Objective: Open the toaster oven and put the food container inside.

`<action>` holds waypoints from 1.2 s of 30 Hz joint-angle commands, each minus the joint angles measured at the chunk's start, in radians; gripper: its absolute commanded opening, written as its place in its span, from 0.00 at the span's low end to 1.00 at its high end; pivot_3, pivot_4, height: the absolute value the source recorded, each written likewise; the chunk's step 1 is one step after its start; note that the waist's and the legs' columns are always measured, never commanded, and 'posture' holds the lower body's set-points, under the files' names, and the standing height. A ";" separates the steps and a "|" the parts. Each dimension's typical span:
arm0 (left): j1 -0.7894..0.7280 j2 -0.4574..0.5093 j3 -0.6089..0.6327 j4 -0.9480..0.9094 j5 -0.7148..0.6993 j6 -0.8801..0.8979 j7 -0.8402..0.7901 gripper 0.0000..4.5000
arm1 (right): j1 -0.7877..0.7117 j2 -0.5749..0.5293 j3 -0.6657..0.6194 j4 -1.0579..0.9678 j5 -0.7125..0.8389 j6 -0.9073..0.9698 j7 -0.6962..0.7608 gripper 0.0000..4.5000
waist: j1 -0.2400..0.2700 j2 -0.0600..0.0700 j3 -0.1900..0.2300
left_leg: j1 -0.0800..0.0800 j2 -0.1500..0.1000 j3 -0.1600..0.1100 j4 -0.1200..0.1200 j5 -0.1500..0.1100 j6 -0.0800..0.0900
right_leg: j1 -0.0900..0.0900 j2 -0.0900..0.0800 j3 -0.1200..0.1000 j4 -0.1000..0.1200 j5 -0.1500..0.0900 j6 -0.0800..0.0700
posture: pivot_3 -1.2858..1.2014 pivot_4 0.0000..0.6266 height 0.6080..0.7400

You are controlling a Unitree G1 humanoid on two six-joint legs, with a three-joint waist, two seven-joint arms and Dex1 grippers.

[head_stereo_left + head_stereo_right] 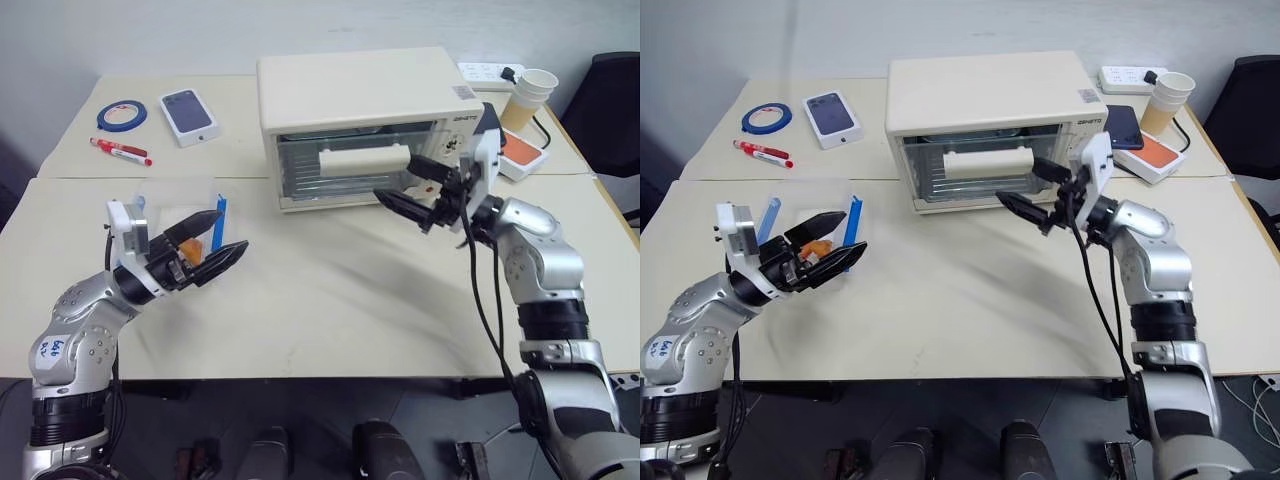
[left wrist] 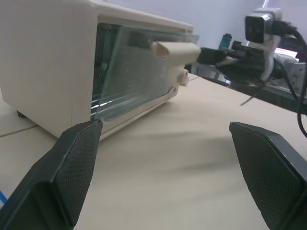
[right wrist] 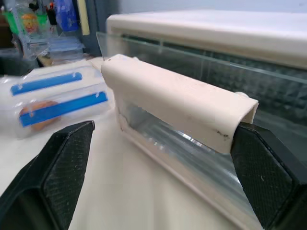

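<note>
Right hand [image 1: 418,192] is spread wide and empty, fingers either side of the end of the cream bar handle [image 3: 172,98] of the toaster oven [image 1: 365,95]; no contact with the handle can be confirmed from the head views, and the wrist view shows the bar between the fingers with its near end right up against the right-hand one. Left hand [image 1: 200,248] is likewise spread and carries nothing, poised in front of the food container [image 1: 810,228], which sits on the worktop [image 1: 330,310] well to the left of the oven.

Progress: none of the task is complete. The glass door [image 2: 134,67] reads as partly open, the container is outside. Remaining, in my judgement: grip handle, pull door down, lift container, place on the rack.

Obscured: the left hand covers most of the container's near side, so its lid and contents are only partly legible. Oven interior is hard to read through the glass reflections.
</note>
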 commanded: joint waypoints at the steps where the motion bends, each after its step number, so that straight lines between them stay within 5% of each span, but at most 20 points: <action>1: -0.052 0.027 0.003 0.049 0.036 -0.030 -0.025 0.99 | 0.077 -0.061 0.038 -0.057 -0.055 -0.073 0.080 0.98 | 0.004 0.000 0.000 | 0.000 0.000 0.000 0.001 0.000 0.000 | 0.000 0.000 0.000 -0.001 0.000 0.000 | 0.52 0.24 1.00; 3: -0.097 0.034 0.004 0.099 0.043 -0.032 -0.037 0.99 | 0.123 -0.079 0.051 -0.060 -0.087 -0.127 0.101 0.98 | 0.006 0.000 0.000 | 0.000 0.000 0.000 0.001 0.000 0.000 | 0.000 0.000 0.000 -0.001 0.000 0.000 | 0.52 0.24 1.00; 7: -0.192 0.030 -0.028 0.196 0.086 -0.062 -0.066 0.83 | 0.151 -0.056 0.039 -0.052 -0.104 -0.183 0.080 1.00 | 0.004 0.000 0.000 | 0.000 -0.001 0.001 0.002 0.000 0.000 | 0.000 0.001 0.000 -0.001 0.000 0.000 | 0.52 0.24 1.00; 13: -0.379 -0.068 -0.111 0.406 0.237 -0.217 -0.010 0.50 | 0.162 -0.035 0.050 -0.038 -0.119 -0.222 0.060 1.00 | 0.008 0.000 0.000 | 0.000 -0.002 0.000 0.007 0.000 0.000 | 0.000 0.002 -0.002 0.000 0.000 0.000 | 0.52 0.24 1.00; 22: -0.470 -0.151 -0.152 0.508 0.243 -0.268 -0.129 0.01 | 0.180 -0.037 0.029 -0.058 -0.098 -0.200 0.035 1.00 | 0.000 -0.001 0.000 | -0.003 -0.002 -0.001 0.009 0.000 0.000 | 0.000 0.003 -0.003 0.003 0.000 0.001 | 0.52 0.24 1.00; 26: -0.420 -0.117 -0.124 0.449 0.182 -0.181 -0.189 0.01 | 0.162 -0.037 0.000 -0.047 -0.070 -0.163 0.007 1.00 | 0.000 -0.001 0.000 | -0.003 -0.001 -0.001 0.008 0.000 0.000 | -0.001 0.002 -0.003 0.003 0.000 0.001 | 0.52 0.24 1.00; 36: -0.326 -0.088 -0.090 0.354 0.195 -0.153 -0.130 0.45 | -0.125 0.009 -0.009 0.226 -0.091 -0.174 -0.022 1.00 | 0.004 0.000 0.000 | -0.003 -0.002 -0.002 0.010 0.000 0.000 | -0.001 0.001 -0.003 0.001 0.000 0.001 | 0.52 0.24 1.00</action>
